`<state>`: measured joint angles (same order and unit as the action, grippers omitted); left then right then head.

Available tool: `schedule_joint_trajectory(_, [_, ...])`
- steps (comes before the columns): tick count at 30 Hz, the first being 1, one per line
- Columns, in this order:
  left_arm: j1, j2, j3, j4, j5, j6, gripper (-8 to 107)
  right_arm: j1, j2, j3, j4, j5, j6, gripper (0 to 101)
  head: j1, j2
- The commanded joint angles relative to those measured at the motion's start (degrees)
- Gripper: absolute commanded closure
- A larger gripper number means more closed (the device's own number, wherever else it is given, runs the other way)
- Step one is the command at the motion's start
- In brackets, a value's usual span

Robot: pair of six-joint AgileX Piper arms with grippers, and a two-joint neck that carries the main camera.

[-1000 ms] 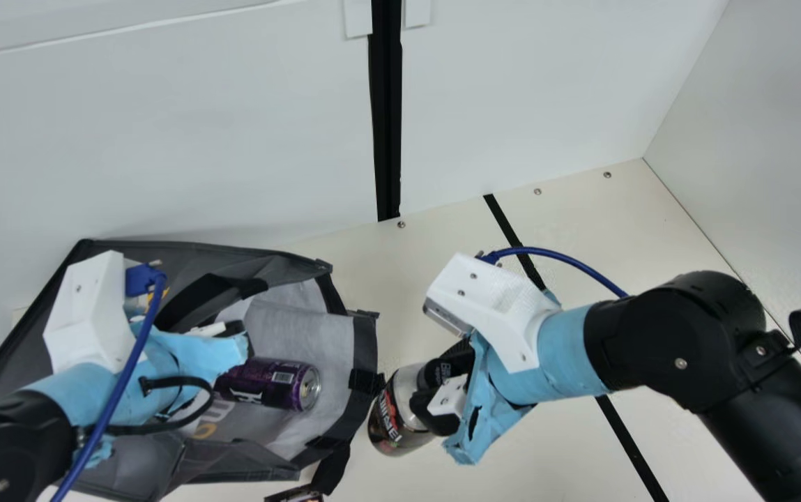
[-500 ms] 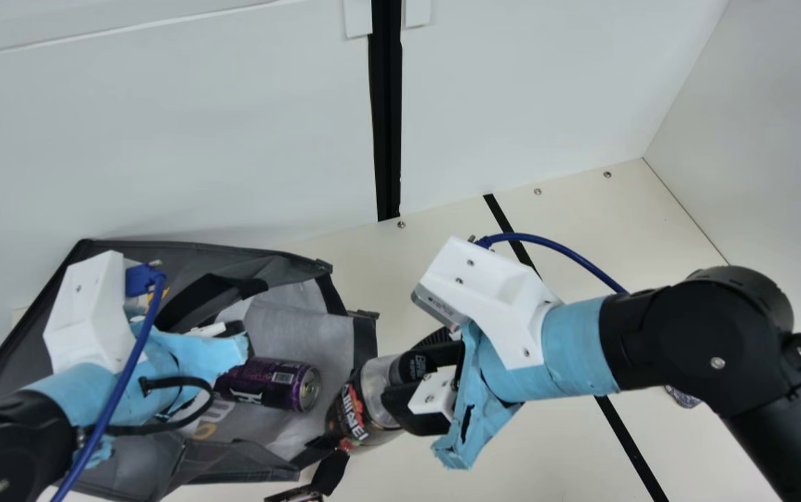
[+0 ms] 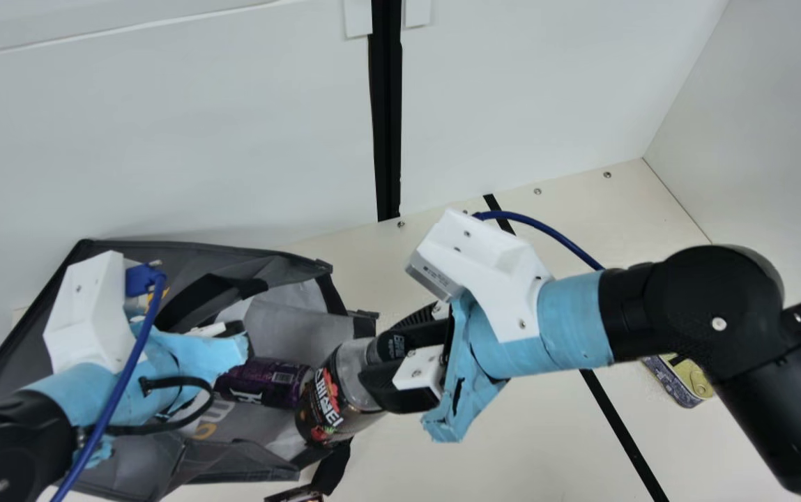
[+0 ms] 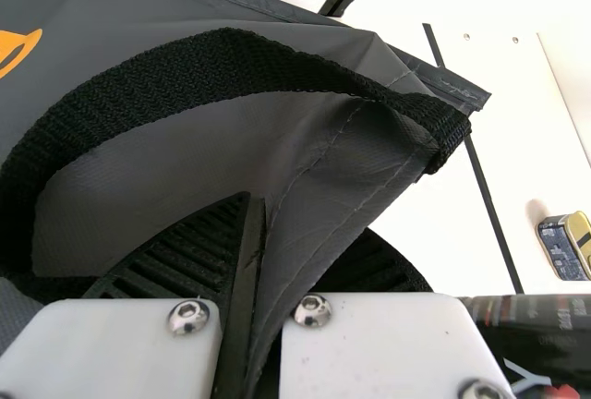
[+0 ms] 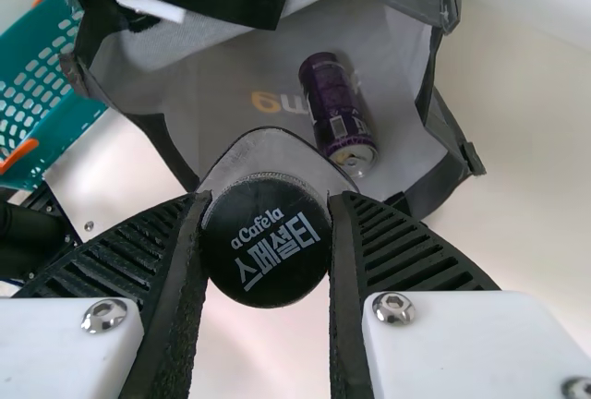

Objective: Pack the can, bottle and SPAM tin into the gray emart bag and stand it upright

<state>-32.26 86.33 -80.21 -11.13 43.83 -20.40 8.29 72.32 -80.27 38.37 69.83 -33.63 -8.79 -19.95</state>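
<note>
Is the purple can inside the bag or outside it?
Inside: the purple can lies on its side within the open gray bag, against its light gray lining.

The bottle (image 3: 330,404) has moved toward the can (image 3: 261,382) in the bag (image 3: 295,317)

The bag (image 3: 300,315), can (image 3: 264,383) inside, lies left of the tin (image 3: 693,383).

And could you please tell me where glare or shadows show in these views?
Main view: faint shadow on the wall behind the bag; left wrist view: table washed nearly white, small shadow by the SPAM tin; right wrist view: glints on the screws.
</note>
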Motion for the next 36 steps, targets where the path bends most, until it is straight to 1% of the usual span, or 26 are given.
schedule_joint_trajectory(1, [0.00,0.00,0.00,0.00,0.00,0.00,107,-0.31,0.57,-0.22,0.82,0.07,-0.32,101,-1.21,-0.05])
schedule_joint_trajectory(10, [0.00,0.00,0.00,0.00,0.00,0.00,107,-0.92,3.86,-1.92,2.87,0.07,-0.91,101,-1.21,-0.05])
schedule_joint_trajectory(23, [0.00,0.00,0.00,0.00,0.00,0.00,107,0.52,8.61,-5.69,3.39,0.07,0.57,101,-1.21,-0.05])
schedule_joint_trajectory(28, [0.00,0.00,0.00,0.00,0.00,0.00,107,2.32,10.23,-5.85,3.24,-1.73,1.50,101,-1.21,-0.05])
schedule_joint_trajectory(36, [0.00,0.00,0.00,0.00,0.00,0.00,107,5.34,12.35,-4.66,3.21,-5.16,2.85,101,-1.21,-0.05])
